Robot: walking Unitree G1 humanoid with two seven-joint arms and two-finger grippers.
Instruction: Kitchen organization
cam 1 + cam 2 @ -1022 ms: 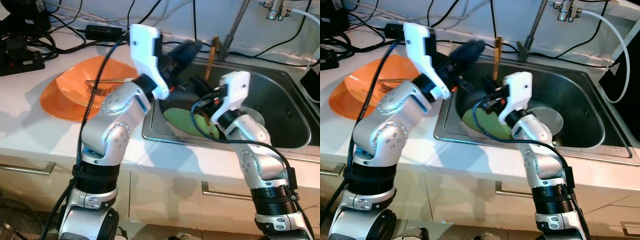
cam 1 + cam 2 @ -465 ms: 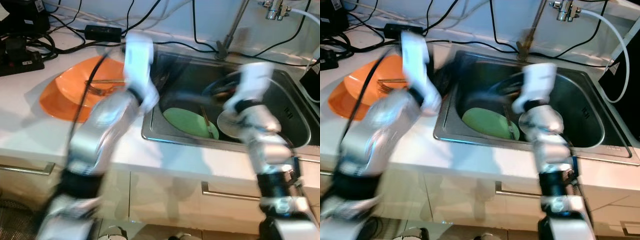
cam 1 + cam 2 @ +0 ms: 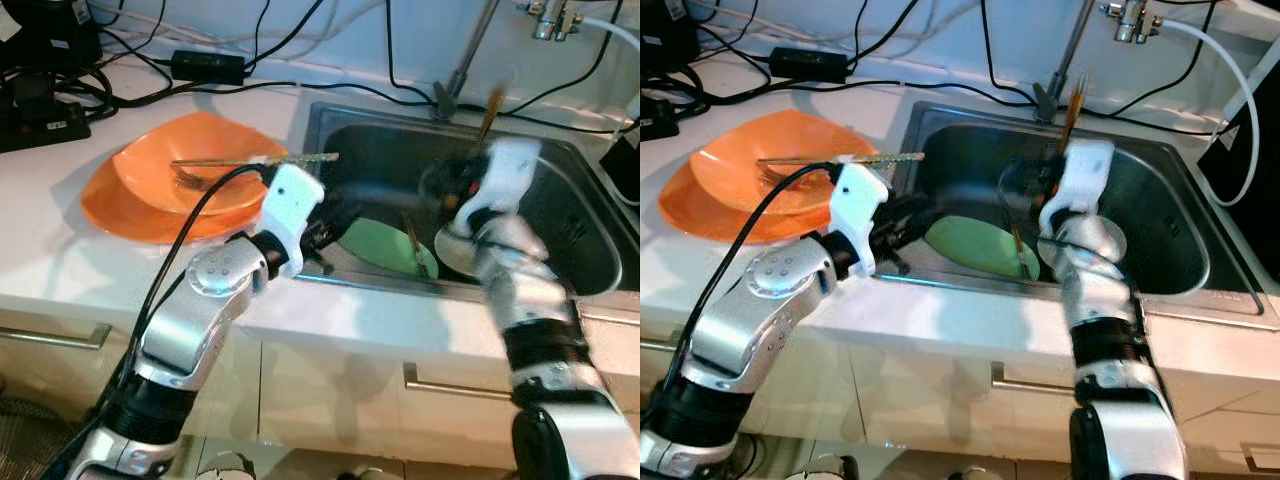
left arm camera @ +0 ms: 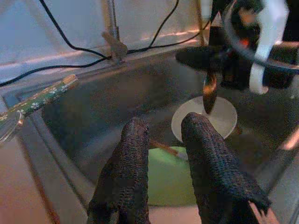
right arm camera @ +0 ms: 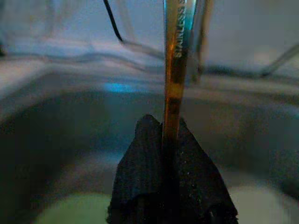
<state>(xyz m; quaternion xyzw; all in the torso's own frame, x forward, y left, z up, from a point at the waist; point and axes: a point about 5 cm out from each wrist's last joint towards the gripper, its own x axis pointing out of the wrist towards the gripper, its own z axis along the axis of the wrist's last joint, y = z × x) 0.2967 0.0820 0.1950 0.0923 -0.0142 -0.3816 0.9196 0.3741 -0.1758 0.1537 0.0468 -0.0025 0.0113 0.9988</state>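
A golden utensil (image 5: pixel 175 60), stamped "STAINLESS" on its handle, is clamped between the two black fingers of the right gripper (image 5: pixel 170 140) and is held nearly upright above the steel sink (image 3: pixel 1180 215), its handle pointing up toward the faucet pipe (image 3: pixel 1072 45). The right arm is blurred in both eye views. Below it, in the sink basin, a green plate (image 3: pixel 975 245) is lying with a second thin utensil (image 3: pixel 1018 245) across it, and a white round plate (image 4: pixel 205 119) is seen just beside the green one. The left gripper (image 4: pixel 163 163) is placed at the left edge of the sink, over the green plate; its fingers are apart with a clear gap, and nothing is held between them. On the white counter (image 3: pixel 60 250) to the left, an orange plate (image 3: pixel 150 190) is resting, with a fork (image 3: pixel 250 161) in it and a separate long utensil laid across it, the long utensil's patterned handle reaching toward the sink. Black cables (image 3: pixel 130 80) are running along the back of the counter.
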